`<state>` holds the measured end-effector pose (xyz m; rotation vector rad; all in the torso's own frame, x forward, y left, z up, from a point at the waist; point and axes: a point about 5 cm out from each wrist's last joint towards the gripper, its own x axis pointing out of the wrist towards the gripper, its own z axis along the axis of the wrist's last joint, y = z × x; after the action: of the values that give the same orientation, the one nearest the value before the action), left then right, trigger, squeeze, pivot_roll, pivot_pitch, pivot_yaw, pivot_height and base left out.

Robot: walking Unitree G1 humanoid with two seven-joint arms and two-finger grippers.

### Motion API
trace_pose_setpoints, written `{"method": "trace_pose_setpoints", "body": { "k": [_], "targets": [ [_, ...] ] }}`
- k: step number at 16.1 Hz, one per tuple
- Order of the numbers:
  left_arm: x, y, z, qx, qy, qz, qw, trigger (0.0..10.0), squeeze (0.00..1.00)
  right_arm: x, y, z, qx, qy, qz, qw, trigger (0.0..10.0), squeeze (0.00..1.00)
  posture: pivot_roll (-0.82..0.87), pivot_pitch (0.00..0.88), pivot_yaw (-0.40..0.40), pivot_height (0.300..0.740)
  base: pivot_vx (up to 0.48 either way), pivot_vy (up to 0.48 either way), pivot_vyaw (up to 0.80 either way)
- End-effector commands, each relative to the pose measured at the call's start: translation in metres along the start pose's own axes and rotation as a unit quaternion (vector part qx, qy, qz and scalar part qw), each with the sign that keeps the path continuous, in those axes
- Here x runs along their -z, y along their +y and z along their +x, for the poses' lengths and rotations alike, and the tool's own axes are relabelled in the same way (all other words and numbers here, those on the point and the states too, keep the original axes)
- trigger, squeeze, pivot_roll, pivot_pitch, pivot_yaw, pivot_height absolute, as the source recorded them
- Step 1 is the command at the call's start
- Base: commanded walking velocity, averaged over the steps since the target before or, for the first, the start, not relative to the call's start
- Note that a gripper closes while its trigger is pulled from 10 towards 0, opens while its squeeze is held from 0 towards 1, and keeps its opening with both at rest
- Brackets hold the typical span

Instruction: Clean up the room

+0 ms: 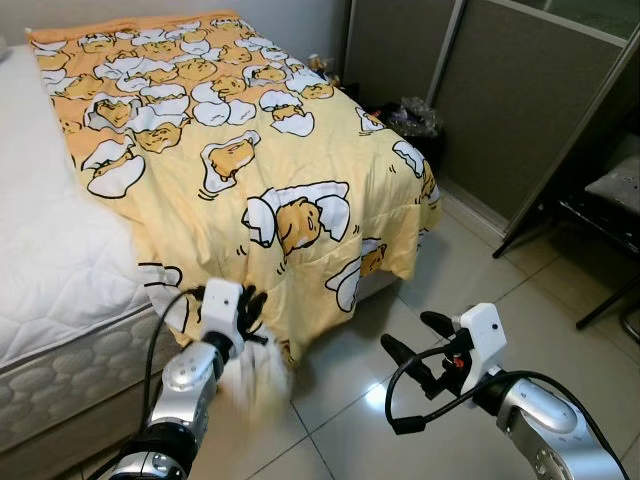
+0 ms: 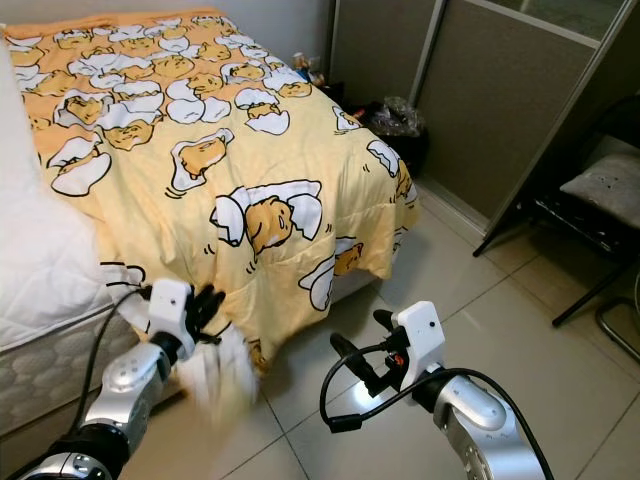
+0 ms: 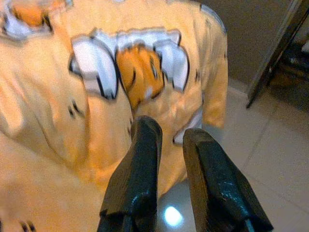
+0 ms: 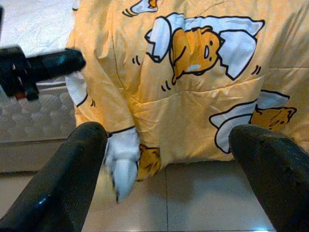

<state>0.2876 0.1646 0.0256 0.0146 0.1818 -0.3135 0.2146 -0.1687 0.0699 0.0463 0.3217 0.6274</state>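
Left eye view shows the left pincer (image 1: 250, 305) slightly open and empty by the blanket (image 1: 240, 170) corner hanging off the bed (image 1: 50, 250), probably to pull it straight. The right pincer (image 1: 415, 345) hangs released above the floor (image 1: 450, 270), apart. A trash bin (image 1: 415, 125) and chair (image 1: 610, 200) stand beyond.
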Motion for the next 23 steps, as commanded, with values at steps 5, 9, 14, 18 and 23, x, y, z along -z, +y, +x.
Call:
{"method": "trace_pose_setpoints", "body": {
  "k": [5,9,14,18,23],
  "targets": [
    [-0.027,0.001,0.003,-0.02,-0.051,0.048,0.997,10.0,1.0,-0.002,-0.003,0.004,0.015,-0.012,0.0,1.0,10.0,0.0,-0.11,0.0,-0.01,0.74,0.0,0.0,0.0],
    [-0.067,0.012,0.019,-0.124,-0.107,0.023,0.986,10.0,1.0,-0.021,-0.027,0.011,0.136,-0.075,0.007,0.988,10.0,0.0,-0.12,0.0,-0.008,0.74,0.0,0.0,0.0],
    [-0.072,-0.003,0.027,-0.14,-0.088,-0.003,0.986,10.0,1.0,-0.041,-0.042,0.02,0.231,-0.133,-0.006,0.964,10.0,0.0,-0.12,0.0,0.009,0.74,0.0,0.0,0.0],
    [-0.073,-0.014,0.033,-0.136,-0.065,0.029,0.988,10.0,1.0,-0.035,-0.036,0.027,0.259,-0.147,-0.007,0.954,10.0,1.0,-0.13,0.0,0.017,0.74,0.0,0.0,0.0],
    [-0.077,-0.004,0.033,-0.149,-0.066,0.034,0.986,10.0,1.0,-0.036,-0.041,0.033,0.289,-0.162,-0.006,0.944,10.0,1.0,-0.07,0.0,-0.013,0.74,0.0,0.0,0.0]
  ]
}}
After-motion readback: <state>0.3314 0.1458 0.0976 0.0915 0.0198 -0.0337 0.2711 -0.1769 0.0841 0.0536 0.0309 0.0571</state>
